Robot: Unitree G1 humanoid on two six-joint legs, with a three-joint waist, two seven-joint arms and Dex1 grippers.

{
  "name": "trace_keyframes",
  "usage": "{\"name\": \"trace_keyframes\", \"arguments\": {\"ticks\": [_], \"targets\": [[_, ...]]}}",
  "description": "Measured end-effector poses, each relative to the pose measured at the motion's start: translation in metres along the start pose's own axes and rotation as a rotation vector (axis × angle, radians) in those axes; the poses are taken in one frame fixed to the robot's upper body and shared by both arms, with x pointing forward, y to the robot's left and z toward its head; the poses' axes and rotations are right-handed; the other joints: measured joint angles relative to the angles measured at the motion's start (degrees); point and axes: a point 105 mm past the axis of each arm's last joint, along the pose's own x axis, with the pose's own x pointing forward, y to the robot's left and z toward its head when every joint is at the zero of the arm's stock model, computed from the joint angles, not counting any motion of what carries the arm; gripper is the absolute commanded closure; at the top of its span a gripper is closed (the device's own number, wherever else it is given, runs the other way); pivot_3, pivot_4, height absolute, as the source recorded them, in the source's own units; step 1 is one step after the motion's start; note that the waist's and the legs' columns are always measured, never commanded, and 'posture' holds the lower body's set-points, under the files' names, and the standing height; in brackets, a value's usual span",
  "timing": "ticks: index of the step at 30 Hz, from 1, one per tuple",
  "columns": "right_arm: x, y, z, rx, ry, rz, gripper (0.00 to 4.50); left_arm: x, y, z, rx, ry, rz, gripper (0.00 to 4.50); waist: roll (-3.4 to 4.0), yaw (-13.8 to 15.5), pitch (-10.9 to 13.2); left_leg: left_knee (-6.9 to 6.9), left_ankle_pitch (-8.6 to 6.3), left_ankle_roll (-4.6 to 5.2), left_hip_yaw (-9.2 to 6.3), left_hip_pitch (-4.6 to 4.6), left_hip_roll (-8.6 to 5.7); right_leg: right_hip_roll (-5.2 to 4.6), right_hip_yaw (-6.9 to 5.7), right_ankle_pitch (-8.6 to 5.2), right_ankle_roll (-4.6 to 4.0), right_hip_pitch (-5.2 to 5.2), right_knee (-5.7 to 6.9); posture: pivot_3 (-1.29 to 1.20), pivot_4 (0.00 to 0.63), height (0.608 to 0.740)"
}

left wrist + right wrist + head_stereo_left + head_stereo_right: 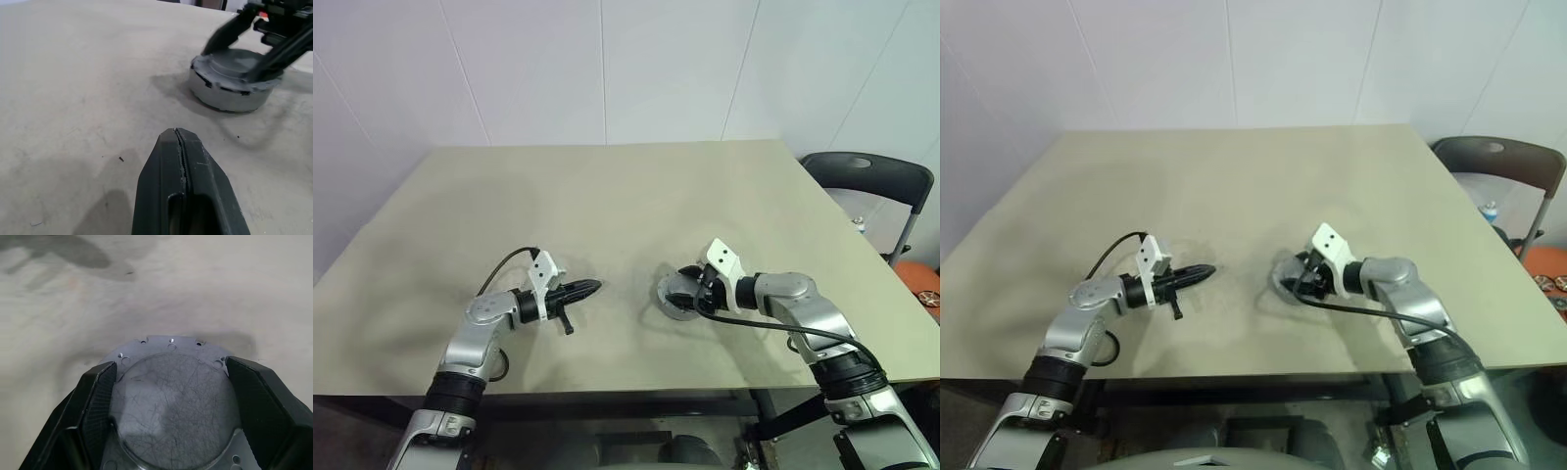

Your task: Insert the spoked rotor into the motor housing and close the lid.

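Assembly stands on the tabletop [607, 196] just right of centre, near the front edge. The lid [230, 66] sits on top of the motor housing [222, 95]; its notched edge shows around the rim. The spoked rotor cannot be seen, and is presumably enclosed beneath the lid.

Step in hand, as judged: seating and closing the lid. To do it well, keep the right hand [171, 396] centred over the lid's raised dome, press evenly so the disc does not tip, and check that the notches meet the housing rim all round before letting go. An off-centre push could slide the whole assembly across the smooth tabletop.

Right hand: reaches in from the assembly's 3 o'clock, pitched downward, fingers [98, 396] spread wide to either side of the lid's dome. The pads most likely bear on it.

Left hand [587, 288]: fingers pressed together, holding nothing, roughly level just above the tabletop at the assembly's 9 o'clock, well apart, tip aimed toward it.
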Motion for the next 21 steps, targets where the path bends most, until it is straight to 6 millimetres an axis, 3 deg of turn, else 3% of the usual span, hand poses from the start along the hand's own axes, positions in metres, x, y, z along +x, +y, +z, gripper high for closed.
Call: {"name": "trace_keyframes", "arguments": {"ticks": [7, 13, 21], "targets": [[-0.001, -0.004, -0.005, 0.01, -0.037, -0.019, 1.29, 0.002, -0.002, 0.0, -0.004, -0.004, -0.006, 4.5, -0.03, -0.05, -0.06, 0.02, 0.0, 0.0, 0.0, 0.05, 0.0, 0.01, -0.01, 0.0, 0.0, 0.06, 0.01, 0.0, 0.0, 0.74], [0.009, -0.01, -0.004, 0.027, -0.092, -0.07, 1.29, 0.003, -0.003, -0.001, -0.004, 0.0, -0.014, 4.5, -0.09, -0.52, -0.08, 0.18, 0.02, -0.04, 0.02, 0.39, 0.05, 0.09, 0.01, -0.08, -0.23, 0.4, 0.05, 0.0, 0.0, 0.74], [0.008, -0.017, -0.005, 0.04, -0.047, -0.079, 1.29, 0.004, -0.004, -0.002, -0.003, 0.007, -0.02, 4.5, -0.06, -0.12, -0.04, 0.2, 0.02, -0.03, 0.01, 0.88, 0.08, 0.08, -0.02, -0.16, -0.12, 0.81, 0.02, 0.0, 0.0, 0.74]]}}
